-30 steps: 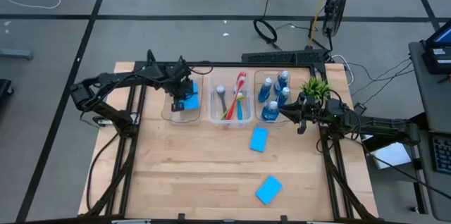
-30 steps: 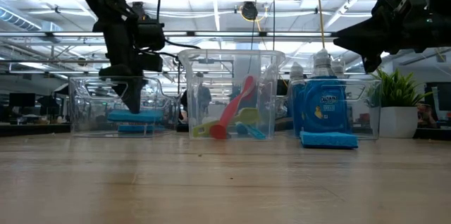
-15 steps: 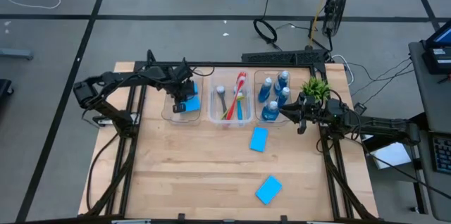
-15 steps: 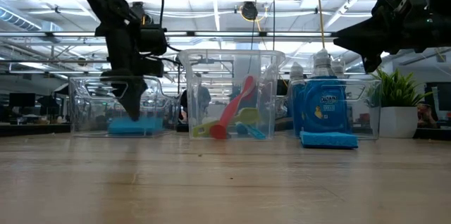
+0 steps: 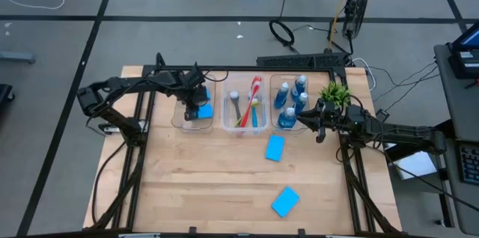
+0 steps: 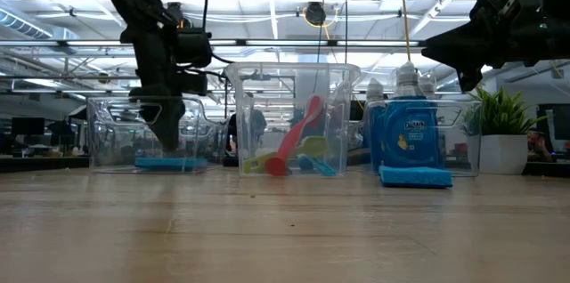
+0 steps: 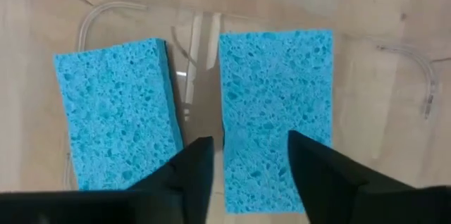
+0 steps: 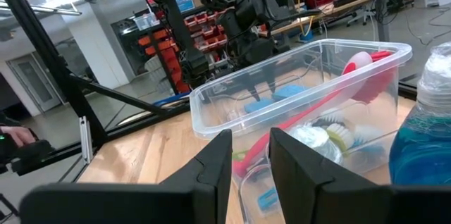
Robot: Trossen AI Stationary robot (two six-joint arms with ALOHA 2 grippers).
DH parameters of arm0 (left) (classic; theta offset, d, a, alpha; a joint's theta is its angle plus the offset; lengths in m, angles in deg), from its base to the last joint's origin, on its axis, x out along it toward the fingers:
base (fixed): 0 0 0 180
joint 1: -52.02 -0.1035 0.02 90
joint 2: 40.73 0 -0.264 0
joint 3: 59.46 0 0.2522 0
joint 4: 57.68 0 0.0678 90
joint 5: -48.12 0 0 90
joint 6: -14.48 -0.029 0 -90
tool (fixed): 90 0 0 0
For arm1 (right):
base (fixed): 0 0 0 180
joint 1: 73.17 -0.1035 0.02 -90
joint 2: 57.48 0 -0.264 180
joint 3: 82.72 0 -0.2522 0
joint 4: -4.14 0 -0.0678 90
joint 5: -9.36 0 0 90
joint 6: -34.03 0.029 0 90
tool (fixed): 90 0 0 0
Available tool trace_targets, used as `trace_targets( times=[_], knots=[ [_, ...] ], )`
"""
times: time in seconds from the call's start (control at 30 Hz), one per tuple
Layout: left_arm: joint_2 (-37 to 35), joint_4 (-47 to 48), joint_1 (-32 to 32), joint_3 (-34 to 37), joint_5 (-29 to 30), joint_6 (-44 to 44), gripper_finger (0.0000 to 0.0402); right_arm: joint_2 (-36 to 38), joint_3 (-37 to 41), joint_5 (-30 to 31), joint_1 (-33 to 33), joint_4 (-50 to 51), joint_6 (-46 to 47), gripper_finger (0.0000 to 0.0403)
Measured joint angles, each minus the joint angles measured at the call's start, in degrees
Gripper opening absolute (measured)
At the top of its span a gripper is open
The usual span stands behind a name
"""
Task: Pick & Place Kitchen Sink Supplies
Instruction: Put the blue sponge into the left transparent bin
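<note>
**A:** From above, how far along is the job?

**B:** Well along, I'd judge. The four bottles (image 5: 290, 102) stand in the right bin (image 5: 274, 88), the brushes (image 5: 253, 103) lie in the middle bin (image 5: 225, 120), and two sponges are in the left bin (image 5: 177, 120). One loose sponge (image 5: 275, 147) lies on the table (image 5: 194, 185) and another (image 5: 284, 201) nearer the front edge; those are left.

**A:** At table height?

**B:** The left gripper (image 6: 167, 132) reaches down into the left bin, above a sponge lying flat on the bin floor.

**A:** Its wrist camera?

**B:** Fingers (image 7: 189, 176) parted, holding nothing, just over the sponge (image 7: 275, 111) beside its twin (image 7: 116, 111).

**A:** The other wrist?

**B:** The right gripper (image 8: 248, 160) waits by the bottle bin, fingers slightly apart, empty.
</note>
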Motion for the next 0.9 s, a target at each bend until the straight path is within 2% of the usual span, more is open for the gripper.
trace_targets(
  times=[0.2, 0.37, 0.63, 0.77, 0.9],
  knots=[
    [0.0, 1.63, 0.05, -1.27, 4.3, 0.42, 0.0246, 0.0, 0.0, -1.13, 0.0, -0.36, -0.35, 0.0086],
    [0.0, 2.39, 0.66, -2.3, 4.91, 0.42, 0.0283, 0.02, 0.0, -4.31, 0.0, -4.35, -1.67, 0.0086],
    [0.0, 12.18, 3.22, -9.12, 13.42, 1.18, 0.0315, 0.02, -0.03, -5.08, 0.0, -9.15, -1.57, 0.0086],
    [0.0, 18.82, 4.98, -13.96, 14.65, 4.47, 0.0324, 0.0, -0.04, -8.63, -0.03, -10.71, -1.46, 0.0086],
    [0.0, 26.24, 6.85, -19.16, 14.88, 8.6, 0.0328, 0.0, -0.04, -8.98, -1.14, -13.62, -1.46, 0.0086]
  ],
)
